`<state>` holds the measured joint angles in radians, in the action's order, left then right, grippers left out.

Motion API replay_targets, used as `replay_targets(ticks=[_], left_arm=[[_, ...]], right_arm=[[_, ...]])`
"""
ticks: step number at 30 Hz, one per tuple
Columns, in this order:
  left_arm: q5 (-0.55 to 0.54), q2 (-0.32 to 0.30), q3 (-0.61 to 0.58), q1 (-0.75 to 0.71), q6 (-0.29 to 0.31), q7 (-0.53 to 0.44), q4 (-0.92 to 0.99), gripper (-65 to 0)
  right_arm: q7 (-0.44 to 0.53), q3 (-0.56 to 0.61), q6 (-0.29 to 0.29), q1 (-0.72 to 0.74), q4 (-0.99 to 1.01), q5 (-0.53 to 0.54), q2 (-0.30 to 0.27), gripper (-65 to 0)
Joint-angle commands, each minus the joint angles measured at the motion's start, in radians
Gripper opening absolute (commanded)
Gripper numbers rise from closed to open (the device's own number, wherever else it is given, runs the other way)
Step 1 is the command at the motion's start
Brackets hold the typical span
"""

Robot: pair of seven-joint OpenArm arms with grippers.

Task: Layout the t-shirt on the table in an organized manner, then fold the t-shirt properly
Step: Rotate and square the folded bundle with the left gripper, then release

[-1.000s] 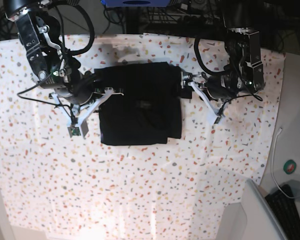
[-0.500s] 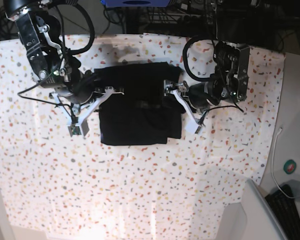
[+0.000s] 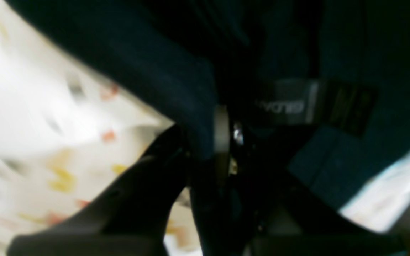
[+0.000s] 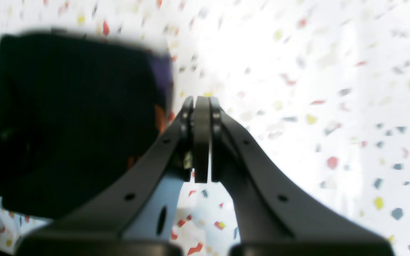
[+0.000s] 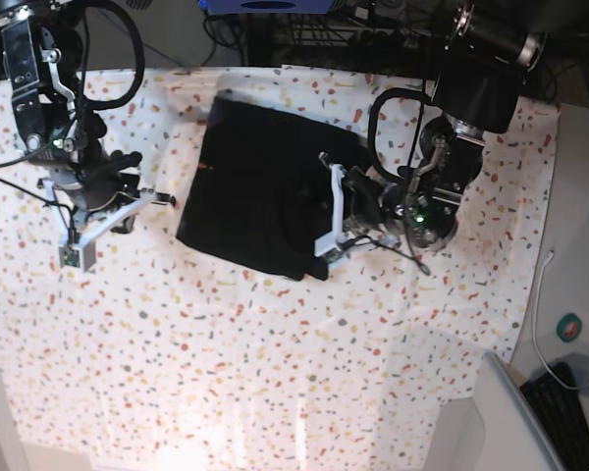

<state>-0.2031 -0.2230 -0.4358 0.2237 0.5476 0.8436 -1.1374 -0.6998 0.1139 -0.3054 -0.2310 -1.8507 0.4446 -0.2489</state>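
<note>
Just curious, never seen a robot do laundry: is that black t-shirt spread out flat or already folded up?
Folded. The t-shirt lies on the table as a compact dark block, no sleeves spread out; the left gripper pinches its edge.

Open speckled tabletop [image 5: 275, 373] stretches across the whole near half, free for any approach. The folded black t-shirt [image 5: 260, 191] fills the middle of the far half, lying askew. The left gripper [image 5: 326, 211] presses against its right edge, jaws closed on cloth, blocking that side along with its cabled arm. The right gripper [image 5: 162, 199], jaws shut, stands apart on the left, a bare strip between it and the shirt
</note>
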Motion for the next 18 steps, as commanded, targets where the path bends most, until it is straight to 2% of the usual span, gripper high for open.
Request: replay_targets(ticks=[1,4,7,11,15,18], left_arm=[[0.161,-0.020,-0.076,0.007,-0.037,0.070,0.010,-65.0],[0.285,-0.039,-0.246,0.075,-0.037,0.056,0.010,-65.0],[0.414,-0.043,-0.366,0.128,-0.037,-0.034,0.015,-65.0],[0.529,-0.022,-0.421,0.170,-0.037,-0.120,0.017,-65.0],[0.569,0.037,-0.433,0.201,-0.036,-0.145,0.017,-65.0],[0.574,0.050,-0.486,0.228,-0.037,-0.188,0.017,-65.0]], right_arm=[[0.015,-0.027,0.004,0.003,-0.017,-0.003,-0.010,-65.0],[0.016,-0.081,0.004,-0.017,-0.017,-0.002,-0.010,-65.0],[0.021,-0.119,0.004,-0.034,-0.017,-0.002,-0.010,-65.0],[0.021,-0.148,0.004,-0.058,-0.017,-0.003,-0.010,-65.0],[0.021,-0.178,0.004,-0.081,-0.017,-0.003,-0.008,-65.0],[0.021,-0.185,0.004,-0.095,-0.016,-0.003,-0.007,-65.0]])
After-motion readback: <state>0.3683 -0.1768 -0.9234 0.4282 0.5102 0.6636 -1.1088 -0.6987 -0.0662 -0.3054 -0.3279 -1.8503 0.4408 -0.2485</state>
